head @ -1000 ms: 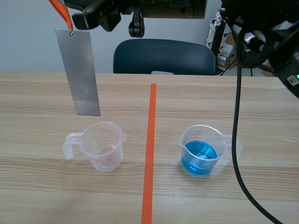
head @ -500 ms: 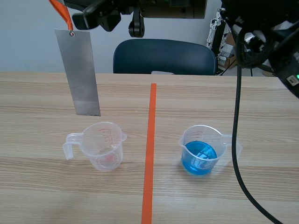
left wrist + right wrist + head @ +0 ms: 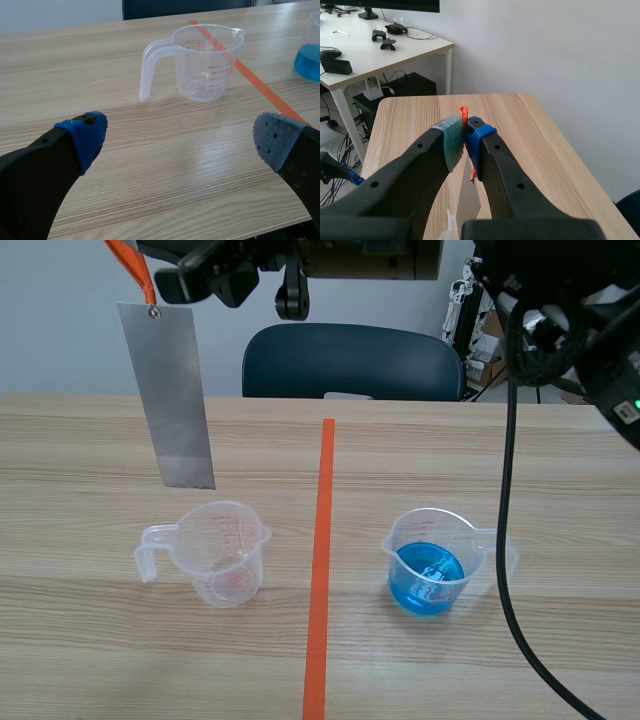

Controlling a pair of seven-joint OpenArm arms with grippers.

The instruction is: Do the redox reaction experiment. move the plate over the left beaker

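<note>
The flat, dull-grey metal plate (image 3: 168,395) hung from an orange strap (image 3: 130,262) pinched between the closed fingers of the right gripper (image 3: 465,137). Its straight lower edge sat clear above the rim of the transparent plastic left beaker (image 3: 222,552), toward the handle side. The left gripper (image 3: 180,135) stood wide apart, holding nothing, over bare wood-grain table (image 3: 150,170).

I see a clear beaker (image 3: 432,558) of blue liquid standing right of the orange tape line (image 3: 320,570) on the wooden table (image 3: 90,640), with a dark blue chair (image 3: 350,362) beyond its far edge.
</note>
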